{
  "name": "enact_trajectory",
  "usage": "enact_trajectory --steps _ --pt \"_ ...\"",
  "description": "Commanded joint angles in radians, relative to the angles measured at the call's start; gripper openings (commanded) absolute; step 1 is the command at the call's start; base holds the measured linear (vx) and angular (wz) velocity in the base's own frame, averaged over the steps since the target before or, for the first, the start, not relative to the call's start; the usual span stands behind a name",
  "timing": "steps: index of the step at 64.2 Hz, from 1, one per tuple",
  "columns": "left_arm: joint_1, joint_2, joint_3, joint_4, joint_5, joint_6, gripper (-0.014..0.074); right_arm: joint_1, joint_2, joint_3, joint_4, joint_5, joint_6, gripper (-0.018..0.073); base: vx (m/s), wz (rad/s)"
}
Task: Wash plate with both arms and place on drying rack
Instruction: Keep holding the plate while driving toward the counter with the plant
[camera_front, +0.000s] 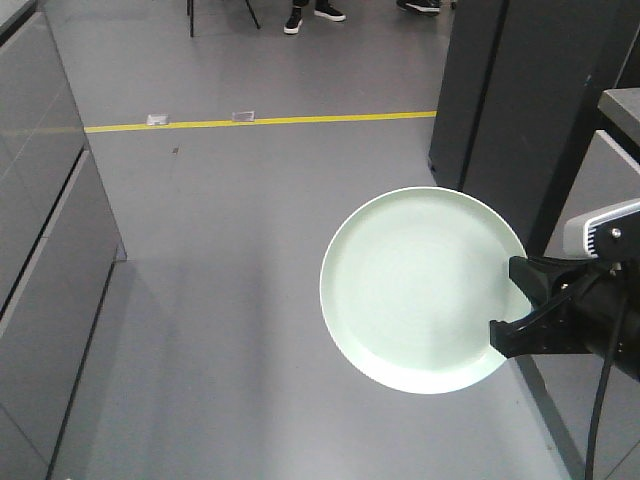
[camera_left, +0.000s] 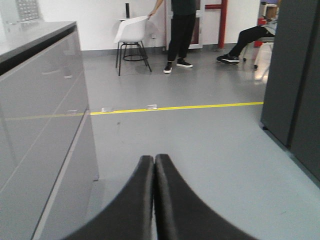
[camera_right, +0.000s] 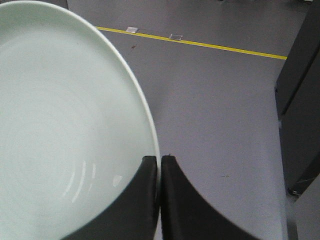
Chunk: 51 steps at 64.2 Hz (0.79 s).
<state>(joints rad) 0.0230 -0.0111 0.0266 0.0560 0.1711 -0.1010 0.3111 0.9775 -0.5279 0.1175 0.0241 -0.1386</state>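
Front view, plate (camera_front: 420, 290): pale mint-green, round, hollow face toward the camera, held out over the grey floor (camera_front: 230, 280), met only at its right rim.
Front view, right hand (camera_front: 518, 305): black, coming in from the right edge, pinched onto the right rim of the plate; light grey module (camera_front: 600, 228) just above it, black cable (camera_front: 600, 400) hanging below.
Front view, surroundings: yellow line (camera_front: 260, 121) across the floor beyond the plate; grey cabinets (camera_front: 40, 220) along the left; dark cabinet (camera_front: 510, 100) behind the plate on the right.
Left wrist view, left hand (camera_left: 153, 165): two black fingers (camera_left: 142, 185) pressed together, nothing between them, pointing out over bare floor.
Left wrist view, surroundings: grey cabinets at left; yellow line farther off; white chair (camera_left: 132, 30) and a standing person (camera_left: 180, 30) at the back wall.
Right wrist view, right hand (camera_right: 159, 165): fingers closed tight with the plate's rim between them, one on each face.
Right wrist view, plate (camera_right: 65, 125): filling the left half, smooth and plain, with faint glints near the grip.
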Motion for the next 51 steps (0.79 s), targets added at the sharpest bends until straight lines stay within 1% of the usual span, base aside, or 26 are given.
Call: enact_trajectory --steps 1,23,51 --pt "-0.008 -0.016 0.022 -0.009 -0.07 -0.003 -0.0006 -0.007 -0.014 -0.029 0.0 -0.077 -0.007 -0.0008 0.14 -0.25" --pt "-0.008 -0.016 0.022 -0.009 -0.07 -0.003 -0.0006 -0.007 -0.014 -0.029 0.0 -0.077 -0.007 -0.0008 0.13 -0.34" --pt "-0.008 -0.016 0.022 -0.009 -0.07 -0.003 -0.0006 -0.007 -0.014 -0.029 0.0 -0.076 -0.007 -0.0008 0.14 -0.48"
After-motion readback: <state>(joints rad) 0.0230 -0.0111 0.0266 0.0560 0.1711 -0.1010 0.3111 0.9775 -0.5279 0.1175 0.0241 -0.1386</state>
